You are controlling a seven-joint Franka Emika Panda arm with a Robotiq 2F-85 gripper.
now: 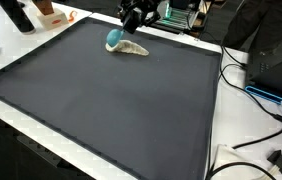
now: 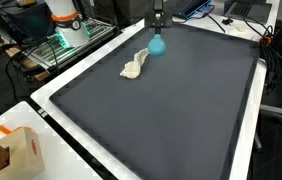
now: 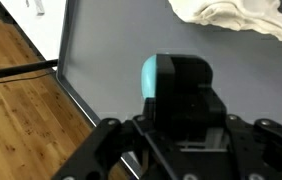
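Right under your gripper [image 2: 158, 24] hangs one teal object [image 2: 157, 46], the only one of its kind in view. In both exterior views the gripper hangs over the mat's far edge with the teal object [image 1: 113, 39] directly at its tip. In the wrist view your fingers [image 3: 186, 85] are half open but look like one dark block, and the teal object [image 3: 156, 80] shows pressed against their side. The gap is moderate, and the object is actually clamped, not only touched.

Just beside the tool lies one white cloth [image 2: 133, 68], crumpled and flat on the mat. In an exterior view it seems to touch or nearly touch the teal object [image 1: 134, 49]; in the wrist view it lies ahead of the fingers and off to one side [image 3: 236, 18], apart from them.

Below the tool there is a single dark mat [image 3: 111, 50], and nothing but the white cloth lies on it. Past the mat's edge nearest the gripper, the wrist view shows a white table rim [image 3: 41, 25] and then wood floor [image 3: 21, 95].

Well away from the tool, on a separate table beside this one, stands one orange-and-white box [image 2: 19, 150]. Several black cables [image 1: 256, 100] run along the table's side, also far from the gripper.
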